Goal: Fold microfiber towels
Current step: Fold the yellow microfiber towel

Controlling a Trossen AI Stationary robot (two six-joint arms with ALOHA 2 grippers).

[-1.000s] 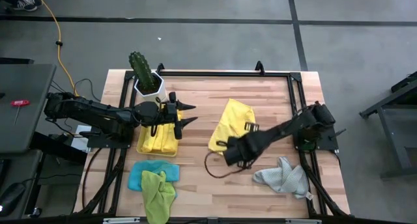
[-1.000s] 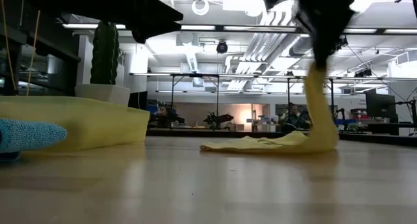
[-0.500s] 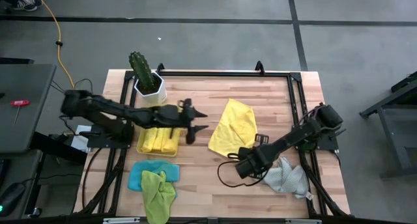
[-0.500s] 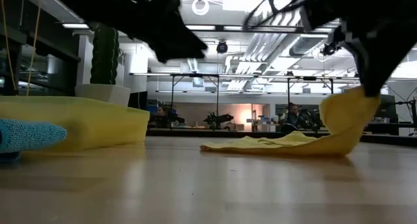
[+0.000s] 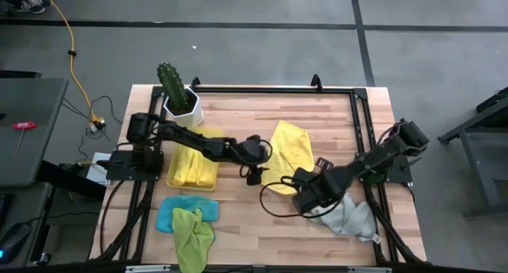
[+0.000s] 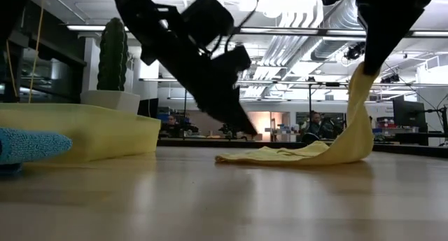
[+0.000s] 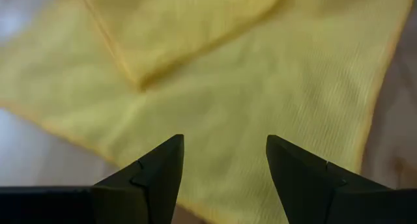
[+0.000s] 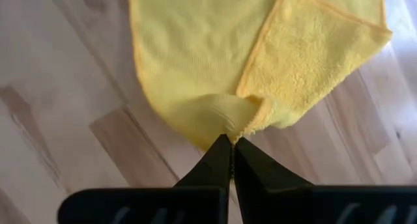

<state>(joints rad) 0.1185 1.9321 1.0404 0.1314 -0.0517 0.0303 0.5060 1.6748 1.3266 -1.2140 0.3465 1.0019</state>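
Two dark robot arms work over a wooden table [image 5: 238,106], seen from above. A yellow towel [image 5: 290,146] lies spread near the table's middle, one corner folded over. The right gripper [image 8: 229,142], reaching in from the right edge, has its fingers pressed together on the towel's near corner; in the low view that corner hangs lifted off the wood while the rest lies flat. The left gripper [image 7: 225,159], stretched in from the left side, hovers just above the towel's left edge with its fingers spread and nothing between them.

A yellow tray [image 5: 193,170] sits on the table's left side, with folded yellow cloth in it. In front of it lie a blue towel [image 5: 171,211] and a green towel [image 5: 193,235], the green overlapping the blue. A crumpled grey towel [image 5: 349,217] lies near the front right, beside the right arm. A cactus [image 5: 171,84] in a white pot [image 5: 184,108] stands at the back left corner.
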